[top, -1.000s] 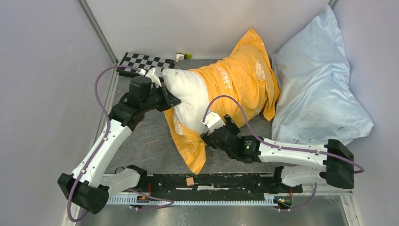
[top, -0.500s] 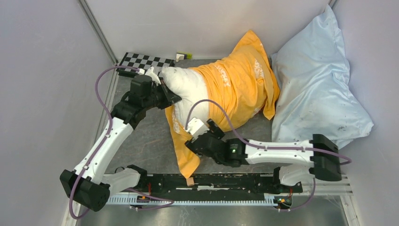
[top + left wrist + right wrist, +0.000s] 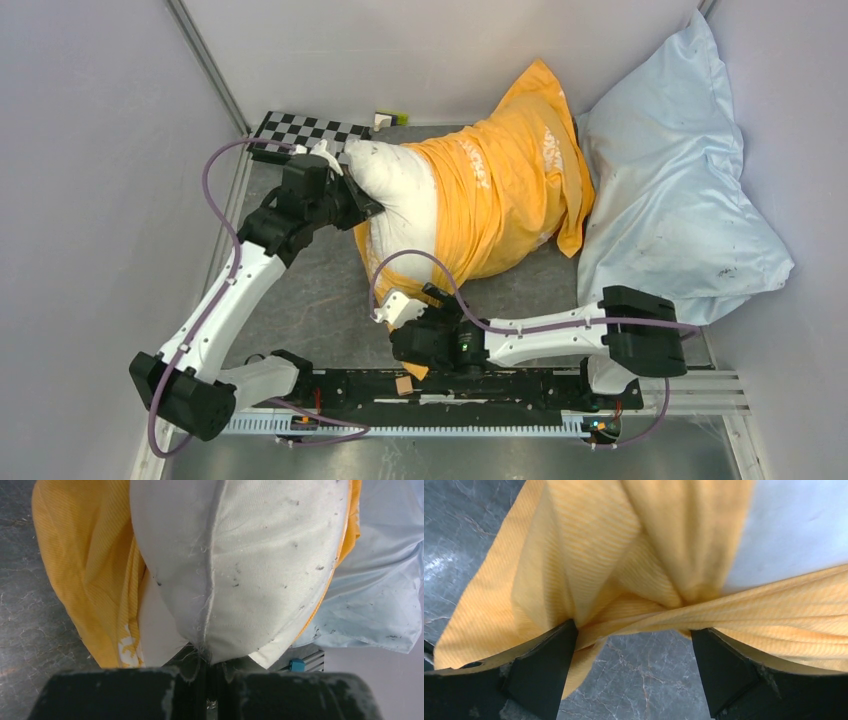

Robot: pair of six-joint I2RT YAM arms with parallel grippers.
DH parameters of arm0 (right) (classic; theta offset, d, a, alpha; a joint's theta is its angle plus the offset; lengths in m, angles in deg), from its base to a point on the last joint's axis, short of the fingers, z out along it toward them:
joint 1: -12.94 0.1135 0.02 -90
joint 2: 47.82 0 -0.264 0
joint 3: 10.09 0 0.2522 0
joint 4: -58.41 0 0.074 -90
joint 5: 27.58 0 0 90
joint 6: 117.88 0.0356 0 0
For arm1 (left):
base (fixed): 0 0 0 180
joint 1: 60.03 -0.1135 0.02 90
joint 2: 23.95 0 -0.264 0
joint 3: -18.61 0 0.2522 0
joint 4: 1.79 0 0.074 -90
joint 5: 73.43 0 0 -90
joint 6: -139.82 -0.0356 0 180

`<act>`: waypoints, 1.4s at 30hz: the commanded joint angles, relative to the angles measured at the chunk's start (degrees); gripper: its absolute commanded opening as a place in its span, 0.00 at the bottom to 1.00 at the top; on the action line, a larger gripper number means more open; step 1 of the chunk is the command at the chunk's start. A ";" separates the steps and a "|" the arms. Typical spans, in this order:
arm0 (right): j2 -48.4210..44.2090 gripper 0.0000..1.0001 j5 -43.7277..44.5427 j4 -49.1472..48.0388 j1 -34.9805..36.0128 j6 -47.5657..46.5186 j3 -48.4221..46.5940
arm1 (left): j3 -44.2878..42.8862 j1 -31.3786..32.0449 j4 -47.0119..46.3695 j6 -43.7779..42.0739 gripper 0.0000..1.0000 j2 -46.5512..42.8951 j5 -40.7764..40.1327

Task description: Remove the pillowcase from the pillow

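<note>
Upper left, the left end effector (image 3: 358,208) clenches the pillow (image 3: 396,185) by its seam. Lower centre, the right end effector (image 3: 634,645) gapes around pillowcase (image 3: 624,540) folds.

A pale blue pillow (image 3: 670,190) fills the right side of the grey marbled bench (image 3: 310,290). A checkerboard (image 3: 305,130) lies at the far left, with a small yellow-green item (image 3: 390,118) near it.

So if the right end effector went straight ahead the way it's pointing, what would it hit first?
The pillowcase. Its bunched orange fold lies right ahead of the open right end effector, partly between the fingers. The table shows beneath, but depth is unclear.
</note>
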State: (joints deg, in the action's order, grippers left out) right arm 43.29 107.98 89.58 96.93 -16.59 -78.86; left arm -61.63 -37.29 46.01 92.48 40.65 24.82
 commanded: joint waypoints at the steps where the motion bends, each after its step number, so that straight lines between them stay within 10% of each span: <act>1: 4.06 0.90 6.79 6.05 1.04 2.79 1.63 | -8.12 -0.88 -7.45 3.08 0.02 0.61 0.07; 14: -16.30 0.72 -0.33 -7.81 -20.40 -0.34 21.50 | -11.54 -12.78 -3.54 0.94 0.02 0.99 7.38; 23: -37.54 0.98 -29.76 -19.78 -20.49 -7.25 29.37 | -10.04 -12.96 -5.23 0.94 0.02 2.30 9.57; 29: -40.49 0.98 -40.24 -22.31 -20.44 -6.77 29.05 | -9.74 -12.99 -6.32 2.02 0.02 2.38 10.67; 40: -30.48 0.97 -26.80 -20.22 -20.44 -4.29 21.06 | -9.36 -12.98 -6.47 3.49 0.02 1.52 10.92; 42: -29.09 0.80 -32.88 -22.81 -20.44 -4.33 21.05 | -8.45 -12.95 -7.91 4.80 0.02 1.49 12.09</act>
State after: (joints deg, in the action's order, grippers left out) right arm 12.47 79.39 70.74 76.25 -21.64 -55.14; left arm -69.57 -50.06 46.93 93.07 43.82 33.60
